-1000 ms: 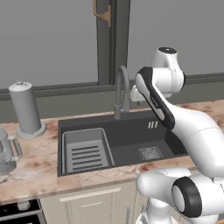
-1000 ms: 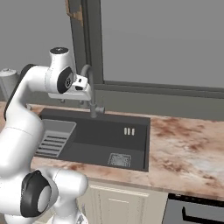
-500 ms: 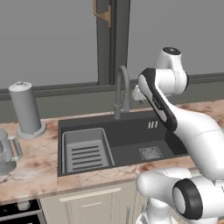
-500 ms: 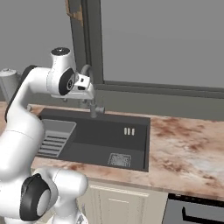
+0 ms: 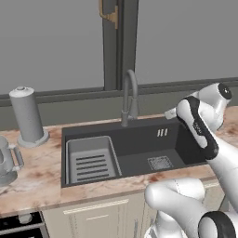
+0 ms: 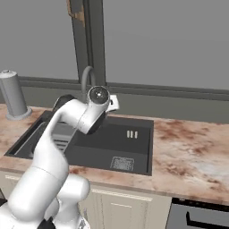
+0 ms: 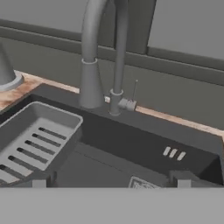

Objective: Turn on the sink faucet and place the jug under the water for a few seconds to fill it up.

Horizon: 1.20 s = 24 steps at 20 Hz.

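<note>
Hand [image 5: 170,113] has dropped lower, now facing the sink faucet [image 7: 94,57] just ahead | grip: empty, jaws apart | no water running, lever [image 7: 131,98] untouched | jug [image 5: 6,160] far to hand's left on tabletop [image 5: 28,174] | judged: lining up for lever

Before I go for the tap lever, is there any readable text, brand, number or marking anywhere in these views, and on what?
None: no words, brands or numbers can be read.
The three small pale slots on the back wall of the dark charcoal rectangular sink are openings, not print.
The tall slim dark-grey gooseneck faucet, the opaque grey knob-topped cylinder and the see-through pale-grey jug bear no label.
</note>
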### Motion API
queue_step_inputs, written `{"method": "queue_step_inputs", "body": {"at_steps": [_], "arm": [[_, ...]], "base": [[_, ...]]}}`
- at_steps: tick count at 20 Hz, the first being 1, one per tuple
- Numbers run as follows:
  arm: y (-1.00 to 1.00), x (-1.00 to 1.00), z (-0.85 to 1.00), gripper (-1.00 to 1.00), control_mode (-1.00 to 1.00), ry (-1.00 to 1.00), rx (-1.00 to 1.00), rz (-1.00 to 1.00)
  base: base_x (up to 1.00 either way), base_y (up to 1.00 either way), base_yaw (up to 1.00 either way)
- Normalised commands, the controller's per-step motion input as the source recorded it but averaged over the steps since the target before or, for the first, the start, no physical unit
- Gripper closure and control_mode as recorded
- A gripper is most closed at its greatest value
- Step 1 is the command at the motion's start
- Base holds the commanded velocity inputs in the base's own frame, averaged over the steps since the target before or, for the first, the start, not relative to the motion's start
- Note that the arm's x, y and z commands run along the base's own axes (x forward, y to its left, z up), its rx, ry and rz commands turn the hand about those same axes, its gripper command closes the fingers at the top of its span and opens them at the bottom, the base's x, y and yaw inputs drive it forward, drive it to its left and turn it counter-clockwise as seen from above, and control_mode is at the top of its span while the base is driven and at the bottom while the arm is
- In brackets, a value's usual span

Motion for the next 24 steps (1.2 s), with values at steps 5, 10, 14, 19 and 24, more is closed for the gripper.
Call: {"method": "queue_step_inputs", "body": {"at_steps": [5,10,14,19,24], "arm": [[-0.14,0.52,-0.33,-1.0,-1.0,-0.22,0.01,0.21],[0.0,0.47,-0.23,-1.0,-1.0,-0.16,0.0,0.3],[0.0,0.38,-0.2,-1.0,-1.0,-0.07,0.0,0.29],[0.0,0.33,-0.08,-1.0,-1.0,-0.02,0.0,0.25],[0.0,0.47,-0.01,-1.0,-1.0,0.0,0.0,0.15]], "base": [[0.0,0.0,0.0],[0.0,0.0,0.0],[0.0,0.0,0.0],[0.0,0.0,0.0],[0.0,0.0,0.0]]}}
